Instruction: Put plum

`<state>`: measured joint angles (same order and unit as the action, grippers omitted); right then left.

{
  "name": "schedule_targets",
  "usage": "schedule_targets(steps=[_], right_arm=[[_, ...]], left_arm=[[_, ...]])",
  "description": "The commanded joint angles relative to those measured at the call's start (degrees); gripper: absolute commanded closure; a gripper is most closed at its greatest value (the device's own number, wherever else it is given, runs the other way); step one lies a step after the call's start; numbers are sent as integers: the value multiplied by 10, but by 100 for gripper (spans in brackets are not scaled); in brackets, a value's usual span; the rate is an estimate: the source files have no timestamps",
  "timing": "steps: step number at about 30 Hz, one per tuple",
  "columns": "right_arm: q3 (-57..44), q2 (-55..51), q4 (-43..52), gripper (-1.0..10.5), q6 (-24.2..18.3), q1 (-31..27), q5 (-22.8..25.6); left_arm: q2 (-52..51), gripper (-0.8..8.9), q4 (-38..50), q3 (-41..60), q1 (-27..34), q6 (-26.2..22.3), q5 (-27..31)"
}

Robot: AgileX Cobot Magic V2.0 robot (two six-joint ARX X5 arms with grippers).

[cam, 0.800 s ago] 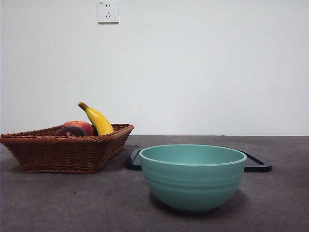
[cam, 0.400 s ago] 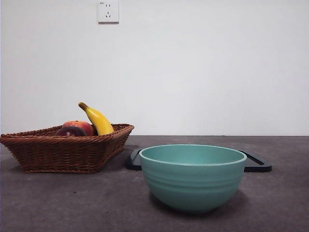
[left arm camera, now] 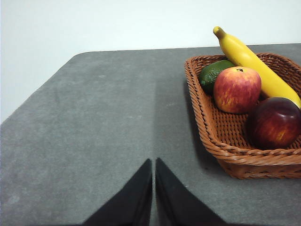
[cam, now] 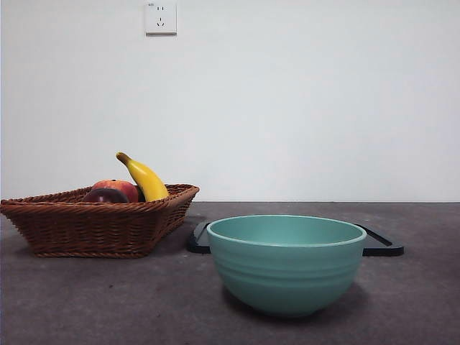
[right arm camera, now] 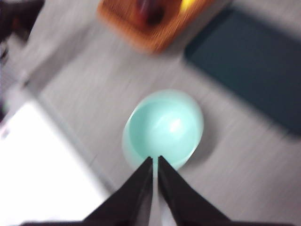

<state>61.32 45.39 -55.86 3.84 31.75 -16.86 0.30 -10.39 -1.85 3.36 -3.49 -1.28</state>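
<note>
The plum [cam: 106, 195] [left arm camera: 274, 122] is dark maroon and glossy. It lies in the wicker basket [cam: 93, 226] [left arm camera: 235, 157] at the left of the table, beside a red-orange apple [left arm camera: 236, 89] and a yellow banana [left arm camera: 254, 63]. My left gripper [left arm camera: 154, 162] is shut and empty, low over bare table, apart from the basket's side. My right gripper [right arm camera: 155, 160] is shut and empty, high above the teal bowl [right arm camera: 163, 128] [cam: 287, 262]; its view is blurred. Neither gripper shows in the front view.
A green fruit [left arm camera: 212, 74] lies at the basket's far corner. A flat black tray [cam: 381, 246] [right arm camera: 249, 61] sits behind the bowl. The grey table's edge [left arm camera: 42, 87] runs along the white wall. A wall socket [cam: 161, 17] is up high.
</note>
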Motion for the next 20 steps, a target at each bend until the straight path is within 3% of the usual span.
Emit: schedule_targets(steps=[1,6,9,13,20], right_arm=[[-16,-19,104,939,-26,-43,20],[-112,-88,267,939,-24,-139,18],[-218,-162,358,939,-36,-207,19],[-318,-234,431,939,-62,-254,23],[-448,-335,503,939,-57,-311,66]], left_arm=[[-1,804,-3,12,1,4,2],[-1,804,-3,12,1,4,2],[-1,804,-3,12,1,3,2],[-1,804,-3,12,1,3,2],[-1,804,-3,12,1,3,2]])
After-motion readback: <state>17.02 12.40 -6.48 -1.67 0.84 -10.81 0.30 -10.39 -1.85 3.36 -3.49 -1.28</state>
